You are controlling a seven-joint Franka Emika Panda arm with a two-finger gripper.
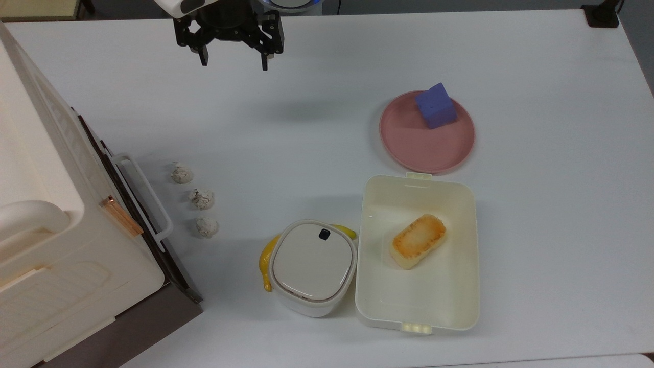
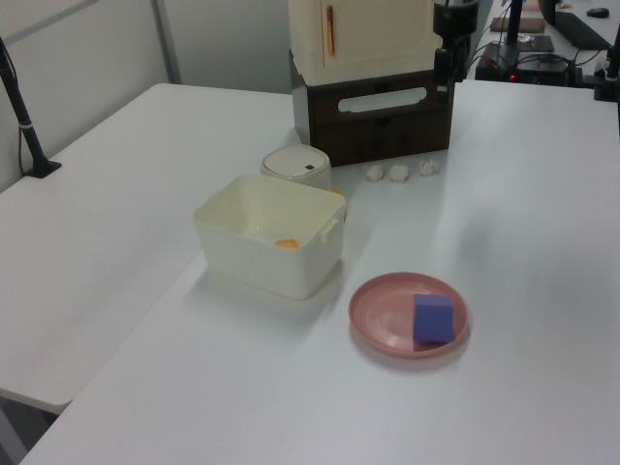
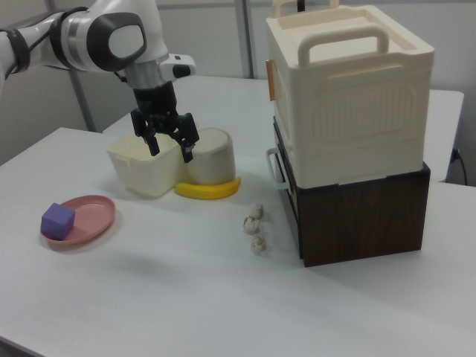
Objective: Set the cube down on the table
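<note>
Black two-finger end effector [image 1: 234, 60] hangs above the large white table [image 1: 536, 230] with its fingers spread apart and nothing between them. Well apart from it, toward the top view's right, the small blue-purple cube [image 1: 436, 106] rests on the round pink plate [image 1: 409, 143], near the plate's far rim. Just beside the plate stands a cream rectangular container [image 1: 460, 301].

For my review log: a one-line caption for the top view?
Open gripper hovers far from the cube on the pink plate.
</note>
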